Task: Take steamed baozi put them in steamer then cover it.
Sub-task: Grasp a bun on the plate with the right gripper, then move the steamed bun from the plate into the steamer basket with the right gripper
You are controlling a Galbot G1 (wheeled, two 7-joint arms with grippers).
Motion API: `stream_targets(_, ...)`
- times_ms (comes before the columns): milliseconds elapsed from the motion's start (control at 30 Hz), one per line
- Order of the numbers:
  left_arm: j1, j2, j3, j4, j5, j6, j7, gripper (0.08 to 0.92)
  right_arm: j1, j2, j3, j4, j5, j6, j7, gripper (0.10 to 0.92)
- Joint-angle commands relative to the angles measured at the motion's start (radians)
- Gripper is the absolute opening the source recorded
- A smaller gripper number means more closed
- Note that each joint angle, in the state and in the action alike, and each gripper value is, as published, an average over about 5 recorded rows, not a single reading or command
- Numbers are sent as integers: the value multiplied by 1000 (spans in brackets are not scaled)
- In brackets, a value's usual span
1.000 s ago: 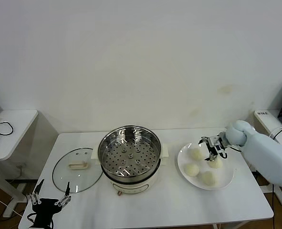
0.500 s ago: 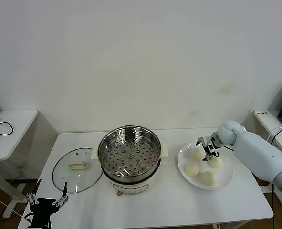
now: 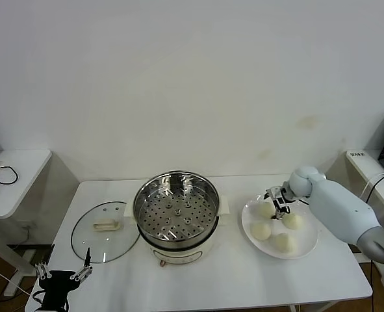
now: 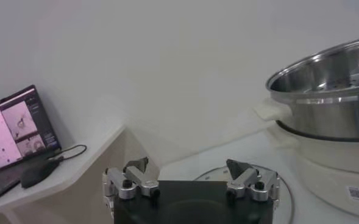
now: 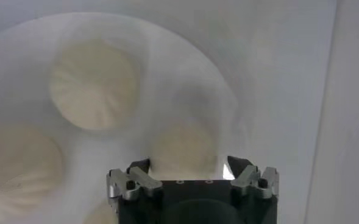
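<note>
Four cream-white baozi lie on a white plate (image 3: 310, 244) right of the steamer: the far left baozi (image 3: 265, 210), far right baozi (image 3: 294, 221), near left baozi (image 3: 262, 231) and near right baozi (image 3: 283, 242). My right gripper (image 3: 275, 201) is open just above the far left baozi. In the right wrist view this baozi (image 5: 184, 148) sits between the open fingers of the gripper (image 5: 189, 165), untouched. The steel steamer (image 3: 177, 218) stands empty mid-table. The glass cover (image 3: 105, 231) lies flat to its left. My left gripper (image 3: 62, 273) hangs open and empty off the table's front left corner.
In the right wrist view three more baozi (image 5: 92, 84) (image 5: 17, 167) lie on the plate (image 5: 228, 91). The left wrist view shows the steamer (image 4: 331, 103), the cover's edge (image 4: 280, 195), and a laptop (image 4: 17, 131) on a side table. The wall stands close behind the table.
My right gripper has moved left across the plate, from over the far right baozi to over the far left one. My left gripper has barely moved.
</note>
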Motion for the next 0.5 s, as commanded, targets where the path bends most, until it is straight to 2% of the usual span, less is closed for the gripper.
stream_targets(33,4,-1,0,-10,0,-1,-1,823,2,26,0,-35,-5,-1,-1,724)
stream_targets(200,8,-2,-1,-15,0,-2,-3,823,15,25,-10,-25,12,-8,-15,658)
stream_targets(500,7,-1,3,-17,-1,-2,-3,823,105,-69,-82,93,126,-34,-55,642)
